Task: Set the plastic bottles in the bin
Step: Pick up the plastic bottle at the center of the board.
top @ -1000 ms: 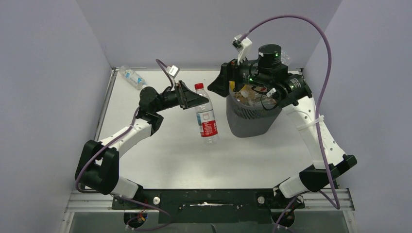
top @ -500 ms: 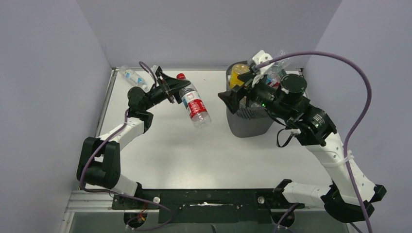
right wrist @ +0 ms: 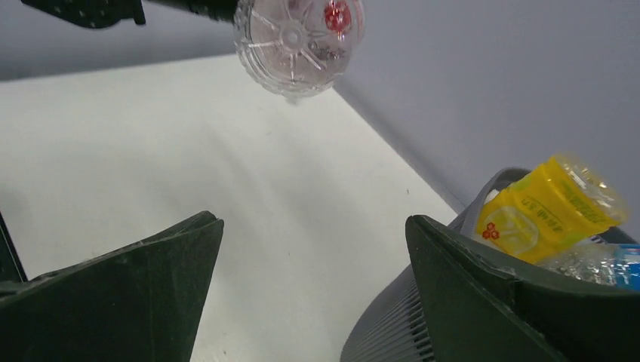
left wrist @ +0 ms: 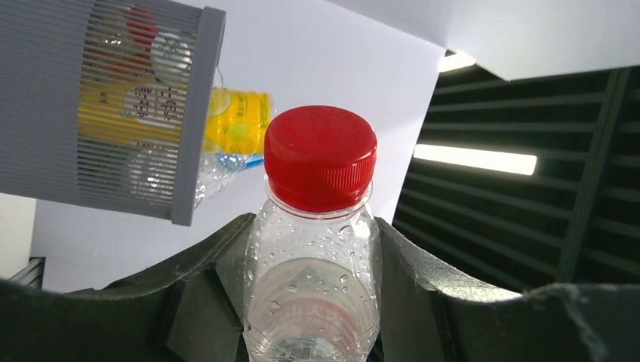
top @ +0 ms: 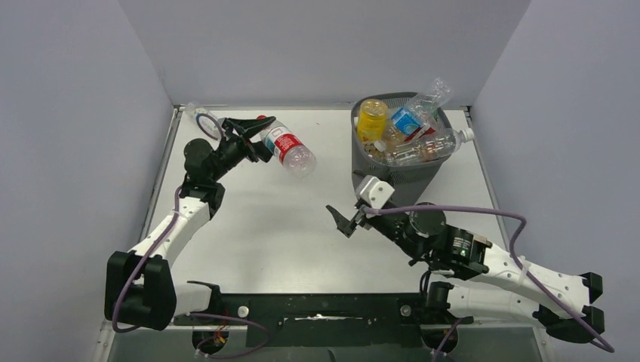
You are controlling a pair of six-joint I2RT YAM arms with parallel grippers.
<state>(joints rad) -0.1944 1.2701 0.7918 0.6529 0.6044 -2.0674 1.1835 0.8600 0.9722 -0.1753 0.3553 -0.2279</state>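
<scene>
Left wrist view: left gripper [left wrist: 313,237] closed narrow on bottle [left wrist: 313,309], fingers [left wrist: 219,253] pressing neck from both sides just under red cap [left wrist: 320,154]. Droplets inside clear plastic, red label lower down.

Top external: bottle held off table [top: 264,219] over far-left area, lying nearly level, cap end in gripper, base pointing toward bin [top: 392,181]. Well apart from bin.

Right gripper [top: 347,219] spread wide, nothing between fingers, high over table just in front of bin, aimed toward far left. Right wrist view: both fingers at bottom corners, bare table between, round base of held bottle up top, bin rim at lower right.

Bin at far right of table, heaped above rim: yellow bottle [top: 371,119] at left side, blue-labelled bottle [top: 407,121] beside it, long clear bottle [top: 426,145] lying across front with white cap poking over right edge.

Possibly one more bottle at far-left corner of table, mostly hidden behind left arm.
</scene>
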